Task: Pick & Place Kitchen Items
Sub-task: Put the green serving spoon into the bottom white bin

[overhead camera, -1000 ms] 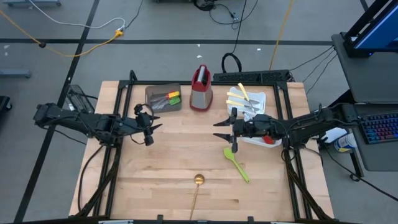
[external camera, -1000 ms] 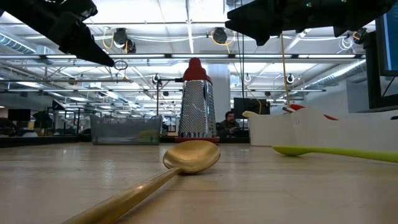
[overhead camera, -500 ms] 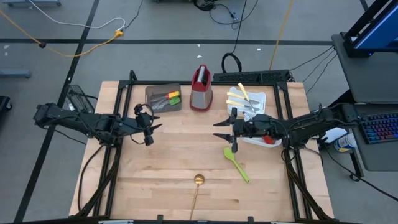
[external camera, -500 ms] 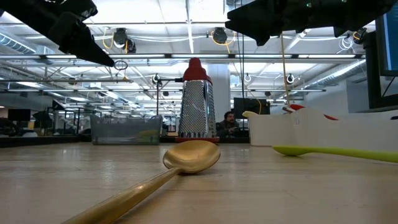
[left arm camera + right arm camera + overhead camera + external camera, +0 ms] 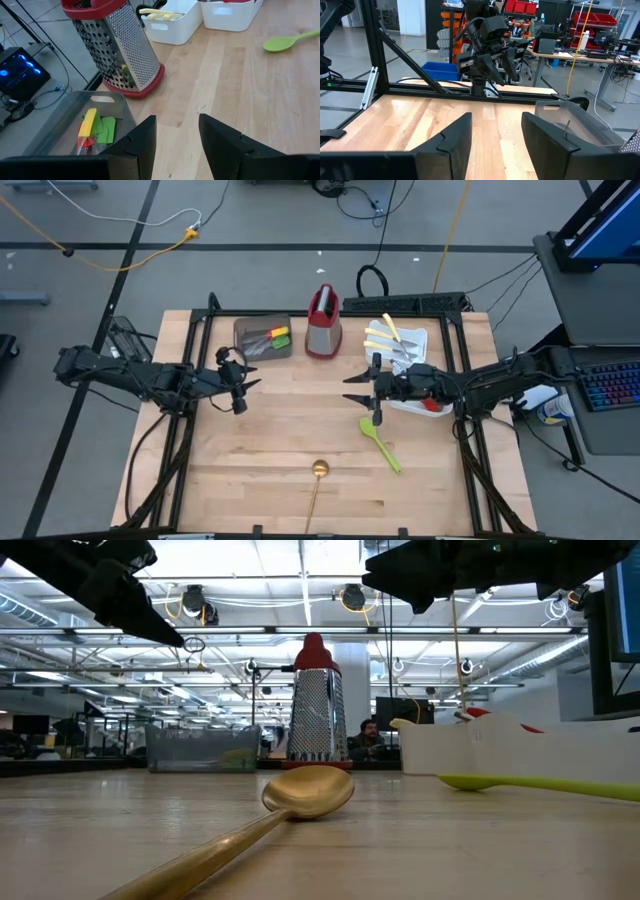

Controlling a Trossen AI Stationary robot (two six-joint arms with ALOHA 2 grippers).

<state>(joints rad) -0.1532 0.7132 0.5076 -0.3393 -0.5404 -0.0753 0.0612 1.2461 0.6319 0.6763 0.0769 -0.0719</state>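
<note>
Presently, both end effectors, left and right, are parted, empty; green spatula, judged light, flexible, is best gripped mid-handle.

Your left arm reaches in from the table's left edge; left gripper hovers above the boards, fingers parted, nothing between them. Your right arm reaches in from the right edge; right gripper hovers mid-table, fingers parted, nothing held.
</note>
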